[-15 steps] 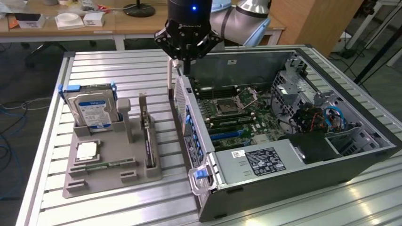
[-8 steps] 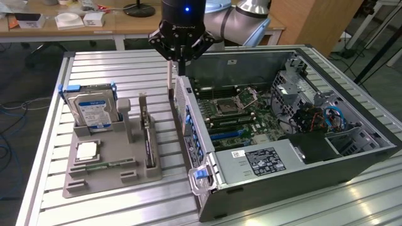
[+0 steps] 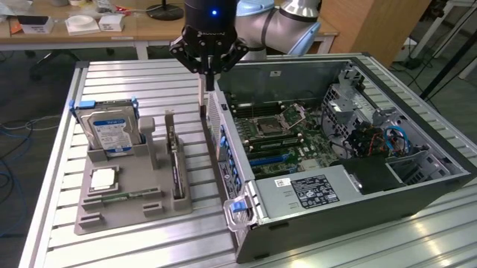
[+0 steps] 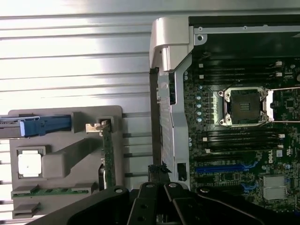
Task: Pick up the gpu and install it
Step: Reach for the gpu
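While the gpu [image 3: 176,167] stands in its tray [image 3: 127,207] at lower left, your fingers [image 3: 211,79] hover pressed together, upper centre.

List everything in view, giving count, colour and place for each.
table: one, silver, slatted, under everything
computer case: one, black and grey, open, exterior view's right
motherboard: one, green, inside the case
power supply: one, silver, case's near corner
parts tray: one, grey, exterior view's left of the case
hard drive: one, silver, blue-white label, upright in the tray
CPU: one, silver, flat in the tray
RAM stick: one, green, on edge in the tray
gpu: one, green, on edge in the tray
robot arm: one, silver-grey, behind the case
gripper: one, black, shut, over the case's tray-side wall
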`<state>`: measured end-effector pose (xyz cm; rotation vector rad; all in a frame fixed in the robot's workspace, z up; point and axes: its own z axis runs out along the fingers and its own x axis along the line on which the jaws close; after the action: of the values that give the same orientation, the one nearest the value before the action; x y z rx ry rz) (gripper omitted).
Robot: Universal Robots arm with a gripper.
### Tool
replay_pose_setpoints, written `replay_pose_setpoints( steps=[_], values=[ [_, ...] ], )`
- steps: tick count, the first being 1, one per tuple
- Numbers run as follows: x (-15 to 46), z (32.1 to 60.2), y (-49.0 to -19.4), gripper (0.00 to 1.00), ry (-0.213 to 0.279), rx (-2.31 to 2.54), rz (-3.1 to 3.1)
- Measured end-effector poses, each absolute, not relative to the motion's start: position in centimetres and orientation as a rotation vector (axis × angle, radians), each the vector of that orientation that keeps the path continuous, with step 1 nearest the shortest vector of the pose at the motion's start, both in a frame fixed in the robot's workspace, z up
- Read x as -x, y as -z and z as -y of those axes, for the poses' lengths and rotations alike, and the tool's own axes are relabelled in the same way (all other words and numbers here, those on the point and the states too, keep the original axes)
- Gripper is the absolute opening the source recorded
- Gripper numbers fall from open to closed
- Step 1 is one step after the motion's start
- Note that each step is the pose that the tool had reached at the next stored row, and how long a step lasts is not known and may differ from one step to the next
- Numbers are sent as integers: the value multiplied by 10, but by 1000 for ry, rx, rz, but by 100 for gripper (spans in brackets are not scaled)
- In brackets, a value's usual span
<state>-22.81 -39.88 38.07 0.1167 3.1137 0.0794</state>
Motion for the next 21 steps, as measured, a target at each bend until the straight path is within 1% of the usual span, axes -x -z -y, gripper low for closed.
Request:
replay_pose_setpoints(
  steps=[21],
  values=[
    [247,399,-377,11,-79,-117,-3114]
  ],
)
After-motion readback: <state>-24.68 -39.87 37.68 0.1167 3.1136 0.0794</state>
